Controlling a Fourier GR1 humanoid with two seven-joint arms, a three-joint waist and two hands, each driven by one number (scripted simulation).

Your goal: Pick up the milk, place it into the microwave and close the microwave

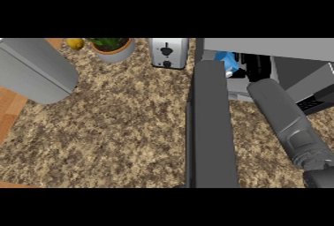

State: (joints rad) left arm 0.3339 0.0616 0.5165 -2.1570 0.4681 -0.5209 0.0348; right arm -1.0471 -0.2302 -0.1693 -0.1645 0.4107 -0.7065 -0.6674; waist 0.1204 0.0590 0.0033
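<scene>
One forearm [287, 119] reaches from the desk's near right corner up into the open microwave [274, 48] at the far right corner, and its right hand [244, 66] is deep in the cavity. Just beside the hand, at the cavity's left side, a blue and white shape shows, which I take to be the milk [226, 59]; it seems to be inside already. Whether the fingers pinch it, lie spread or are pressed together I cannot tell, as the dark interior and the forearm cover them.

By this reading the picking up is done and the placing is nearly or fully done. What is left is to let go, draw the arm out, and swing the microwave door [210, 128] shut; it stands wide open, running from the cavity toward the near edge.

Hidden or cut off: the left hand does not show at all, the milk is half covered, and whether it rests on the cavity floor is unclear. A toaster [168, 52] and a potted plant [112, 47] stand along the far edge.
</scene>
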